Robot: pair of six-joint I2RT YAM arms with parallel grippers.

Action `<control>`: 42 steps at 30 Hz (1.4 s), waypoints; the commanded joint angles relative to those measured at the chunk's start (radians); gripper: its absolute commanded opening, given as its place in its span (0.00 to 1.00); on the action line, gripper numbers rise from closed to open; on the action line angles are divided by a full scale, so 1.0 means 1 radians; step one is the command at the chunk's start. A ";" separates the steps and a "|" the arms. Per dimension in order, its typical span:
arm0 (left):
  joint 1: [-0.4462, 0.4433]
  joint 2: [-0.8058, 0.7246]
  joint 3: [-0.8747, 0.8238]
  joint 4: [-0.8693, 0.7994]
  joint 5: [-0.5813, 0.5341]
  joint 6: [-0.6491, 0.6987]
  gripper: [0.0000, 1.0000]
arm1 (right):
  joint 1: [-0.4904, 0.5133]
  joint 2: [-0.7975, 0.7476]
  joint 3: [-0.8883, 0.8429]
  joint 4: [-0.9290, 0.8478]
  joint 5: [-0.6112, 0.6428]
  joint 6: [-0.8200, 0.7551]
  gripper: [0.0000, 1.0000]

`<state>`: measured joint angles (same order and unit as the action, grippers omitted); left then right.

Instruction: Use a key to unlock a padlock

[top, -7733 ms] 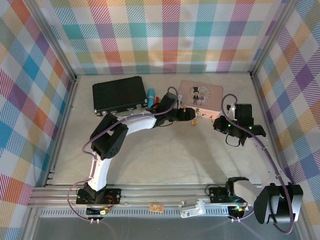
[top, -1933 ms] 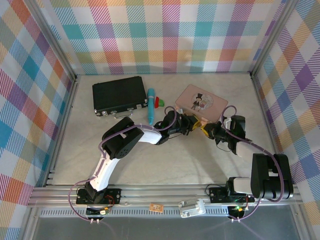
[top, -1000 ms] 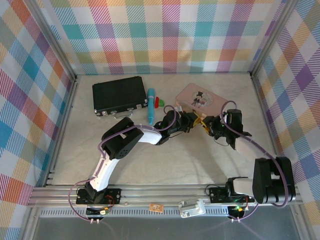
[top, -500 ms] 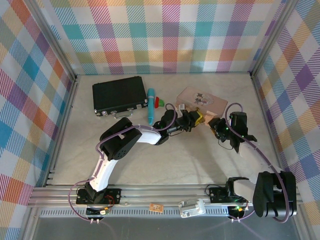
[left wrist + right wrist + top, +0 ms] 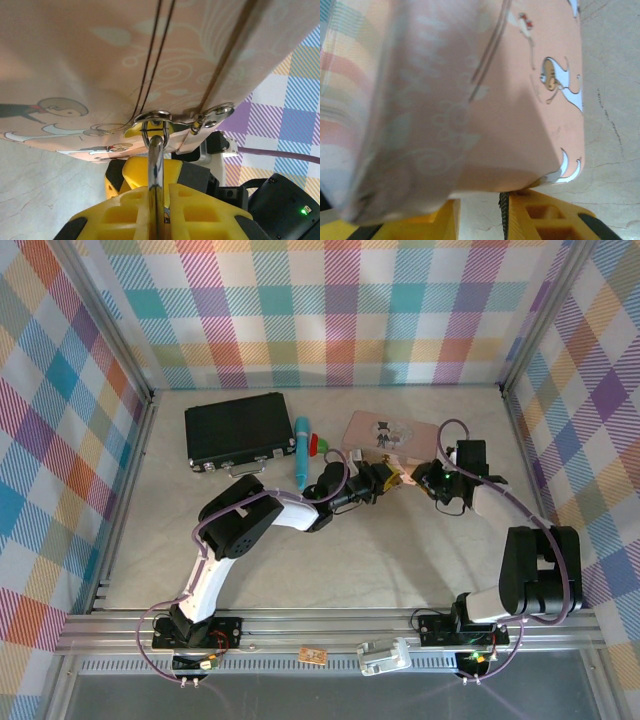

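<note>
Moved since the frame just before: the pink tin [image 5: 385, 432], slid a little leftward and turned flatter along the back of the counter [image 5: 330, 550]. Moved too: the right hand [image 5: 424, 481], brought down and inward, now just beside the left hand [image 5: 388, 478] at the tin's near edge.

Clamped tight in the left hand, as seen from its wrist camera: the padlock [image 5: 156, 160], pinched by its thin silvery shackle between the yellow fingers [image 5: 125, 202]. Threaded through the ring of the tin's clasp [image 5: 153, 120], so still hanging on the tin. Brass body hidden behind the fingers.

Right hand tucked close under the tin's corner, fingers [image 5: 545, 217] apart with bare counter showing through the gap; nothing seen pinched there. Cannot tell where the key lies: too small or hidden.

Step in hand, by judgement: bringing key and keyhole together, with no sign of the lock sprung yet.

To do it well:
- Keep the left clamp firm and still, so the padlock cannot swing on the ring.
- Present the keyhole squarely toward the right hand before any push.
- Come in slowly, straight along the keyway, not at a slant.
- Avoid leaning on the tin; likely light and quick to slide or tip.
- Once seated, twist only, without pulling.
</note>
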<state>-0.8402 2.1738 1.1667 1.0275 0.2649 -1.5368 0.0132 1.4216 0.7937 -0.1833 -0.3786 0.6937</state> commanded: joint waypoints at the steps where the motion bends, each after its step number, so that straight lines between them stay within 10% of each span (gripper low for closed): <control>1: -0.019 0.022 0.031 0.077 0.007 0.045 0.00 | -0.010 -0.046 0.015 0.024 -0.036 -0.039 0.30; 16: -0.016 0.048 0.104 0.028 -0.119 0.087 0.00 | 0.057 -0.356 -0.325 0.202 -0.118 0.234 0.34; 42: -0.023 0.045 0.091 0.085 -0.112 0.024 0.00 | 0.067 -0.189 -0.349 0.585 -0.125 0.363 0.13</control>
<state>-0.8551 2.2307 1.2388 0.9787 0.1577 -1.4956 0.0723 1.2087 0.4465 0.3218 -0.4850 1.0275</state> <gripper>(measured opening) 0.121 0.134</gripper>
